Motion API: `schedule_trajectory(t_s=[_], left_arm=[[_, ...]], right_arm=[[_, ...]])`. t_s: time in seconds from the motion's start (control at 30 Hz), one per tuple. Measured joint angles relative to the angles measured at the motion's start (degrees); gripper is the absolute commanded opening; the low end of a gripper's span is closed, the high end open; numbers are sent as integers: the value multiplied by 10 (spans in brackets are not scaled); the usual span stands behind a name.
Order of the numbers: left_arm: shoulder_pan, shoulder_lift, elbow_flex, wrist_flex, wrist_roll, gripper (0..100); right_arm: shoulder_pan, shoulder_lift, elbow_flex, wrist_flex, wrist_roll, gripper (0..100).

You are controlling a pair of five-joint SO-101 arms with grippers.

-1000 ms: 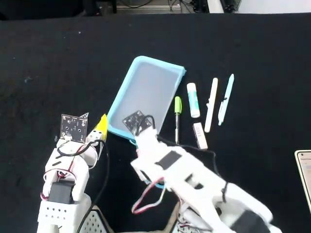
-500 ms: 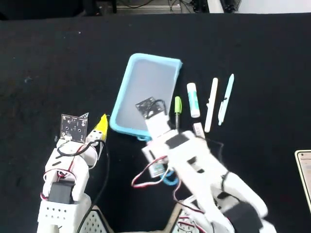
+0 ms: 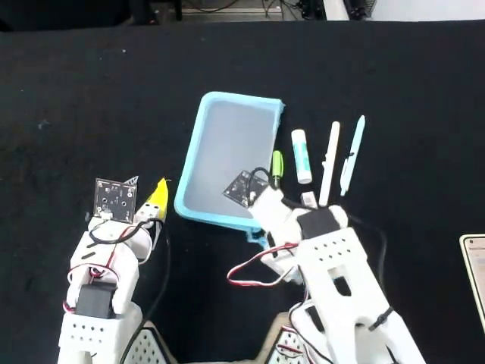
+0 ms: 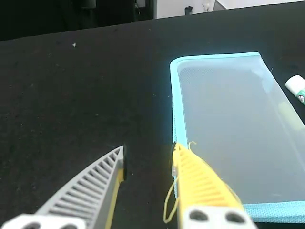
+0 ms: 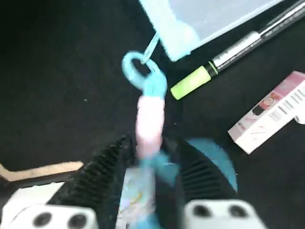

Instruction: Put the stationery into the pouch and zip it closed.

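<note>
Right wrist view, right claw (image 5: 151, 145) clamped on pouch (image 5: 209, 14) zipper tag (image 5: 149, 119), left claw (image 4: 147, 151) parted, empty, just beside pouch

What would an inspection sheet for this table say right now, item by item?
Surface: black table, flat.
Job's things: blue pouch lying flat; green-capped pen, glue stick, white pen, pale blue pen and pink-and-white box all lie outside it.
Clutter: pale flat object at the table's edge.
Grippers: left gripper open beside the pouch; right gripper shut on the zip pull.
Cables: red and white wires loop over the table near the pouch.
Surroundings: cables and gear behind the table.
</note>
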Motion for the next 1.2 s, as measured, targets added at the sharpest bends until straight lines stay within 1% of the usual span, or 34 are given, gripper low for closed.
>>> schedule_trajectory(t_s=[0.13, 0.23, 0.33, 0.43, 0.53, 0.63, 0.83, 1.03, 1.13, 1.2], left_arm=[[0, 0, 0, 0, 0, 170], [0, 0, 0, 0, 0, 170], [0, 0, 0, 0, 0, 170], [0, 0, 0, 0, 0, 170], [0, 0, 0, 0, 0, 170], [0, 0, 0, 0, 0, 170], [0, 0, 0, 0, 0, 170], [0, 0, 0, 0, 0, 170], [0, 0, 0, 0, 0, 170], [0, 0, 0, 0, 0, 170]], right_arm=[[2, 0, 4, -4, 3, 226], [-4, 0, -20, 18, -34, 226], [-34, 0, -37, 32, -56, 226], [-74, 0, -31, 29, -60, 225], [-82, 18, -7, -7, -64, 223], [-83, 71, 1, -43, -66, 223], [-83, 189, -16, -58, -66, 223], [-83, 206, -22, -67, -66, 223], [-83, 206, -17, -119, -66, 221], [-83, 206, -4, -160, -66, 185]])
